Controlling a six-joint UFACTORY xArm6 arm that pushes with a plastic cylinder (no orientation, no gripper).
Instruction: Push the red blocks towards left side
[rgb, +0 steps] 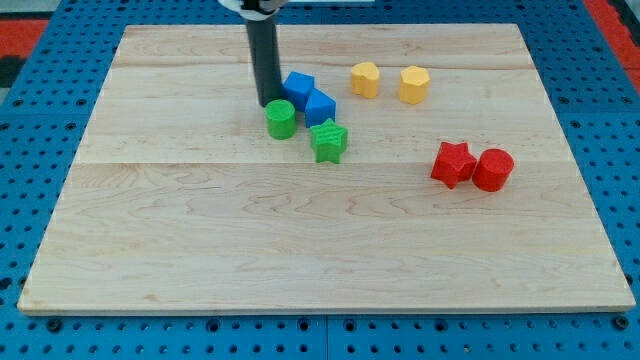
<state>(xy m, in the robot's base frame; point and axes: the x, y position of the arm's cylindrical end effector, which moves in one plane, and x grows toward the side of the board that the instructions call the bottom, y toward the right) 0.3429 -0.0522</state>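
A red star block (452, 163) and a red cylinder (493, 169) sit touching each other at the view's right of the wooden board (200, 240). My tip (269, 103) rests on the board near the top middle, just above the green cylinder (281, 119) and left of the blue blocks. It is far to the left of both red blocks.
Two blue blocks (298, 86) (319, 106) sit right of my tip. A green star block (328, 140) lies below them. Two yellow blocks (365, 79) (414, 84) sit near the top, right of middle. Blue perforated table surrounds the board.
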